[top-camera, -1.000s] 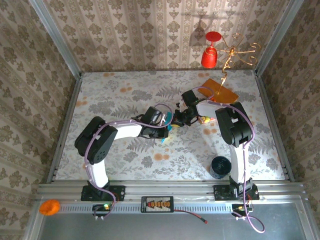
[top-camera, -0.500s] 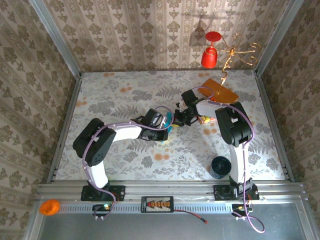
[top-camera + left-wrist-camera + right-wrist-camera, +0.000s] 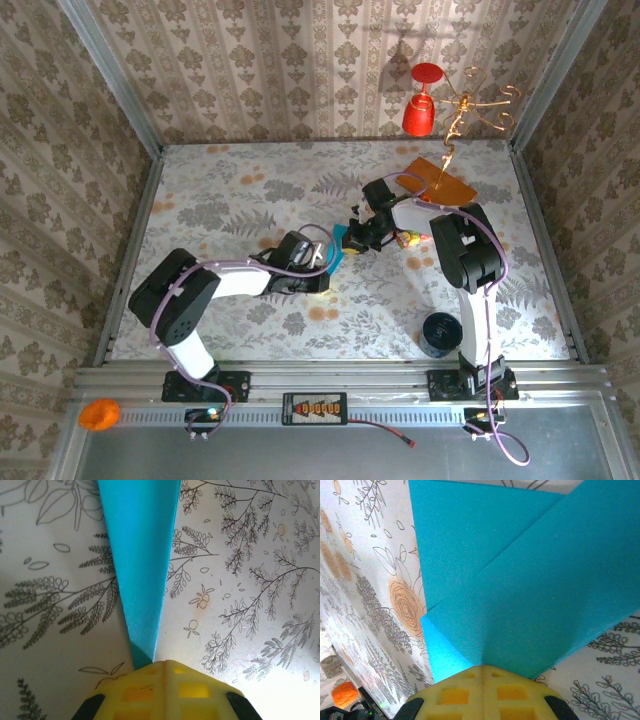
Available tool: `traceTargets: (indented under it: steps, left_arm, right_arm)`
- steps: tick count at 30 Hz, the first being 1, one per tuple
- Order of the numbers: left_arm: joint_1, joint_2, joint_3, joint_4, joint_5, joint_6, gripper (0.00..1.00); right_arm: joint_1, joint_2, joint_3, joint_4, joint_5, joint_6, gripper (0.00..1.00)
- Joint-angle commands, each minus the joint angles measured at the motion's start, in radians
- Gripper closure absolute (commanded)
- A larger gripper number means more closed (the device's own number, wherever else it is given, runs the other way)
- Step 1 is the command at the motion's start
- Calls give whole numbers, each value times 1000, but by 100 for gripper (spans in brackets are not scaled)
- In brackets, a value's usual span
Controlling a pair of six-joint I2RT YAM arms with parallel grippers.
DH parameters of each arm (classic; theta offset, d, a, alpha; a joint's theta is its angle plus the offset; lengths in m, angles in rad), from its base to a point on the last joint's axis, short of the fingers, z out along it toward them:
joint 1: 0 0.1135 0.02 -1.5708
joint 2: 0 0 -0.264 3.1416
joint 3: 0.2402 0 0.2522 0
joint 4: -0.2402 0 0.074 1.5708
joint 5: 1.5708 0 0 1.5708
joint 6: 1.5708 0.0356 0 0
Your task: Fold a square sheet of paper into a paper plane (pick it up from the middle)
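plane (image 3: 142,555) in left tool (image 3: 165,664), right tool (image 3: 482,670)

Top view bright, evenly lit and sharp; walls splay outward toward the frame edges; far up-right of the paper plane (image 3: 340,240), a red glass (image 3: 422,105) throws a soft shadow up the wall; left wrist view crisp, tablecloth (image 3: 280,680) glaring white lower right of the paper plane; right wrist view close, grainy.
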Motion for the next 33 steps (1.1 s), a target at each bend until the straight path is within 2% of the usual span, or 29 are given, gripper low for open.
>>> traceTargets:
  steps: [1,7,10,13,16,19,22,28,33]
  left_arm:
    - [-18,8,-77,-191,51,-45,97]
    - [-12,-45,-59,-194,55,-52,97]
    - [13,-115,-35,-210,49,-52,96]
    - [55,-195,-8,-234,17,-53,89]
    - [108,-260,6,-240,-21,-62,79]
    - [169,-306,23,-260,-65,-62,68]
    - [243,-334,30,-292,-109,-65,52]
    - [359,-376,26,-292,-162,-7,26]
    - [400,-395,16,-288,-231,34,9]
  right_arm:
    - [-17,51,7,-52,136,-7,100]
    - [-18,26,20,-49,111,-20,100]
    - [-14,-8,27,-28,42,-40,99]
    - [-3,-71,32,-22,-14,-64,97]
    - [6,-140,27,-39,-18,-70,92]
    - [17,-205,0,-43,3,-62,82]
    - [45,-265,-23,-68,91,-60,68]
    - [119,-303,-31,-164,361,34,57]
    - [194,-262,1,-198,567,130,46]
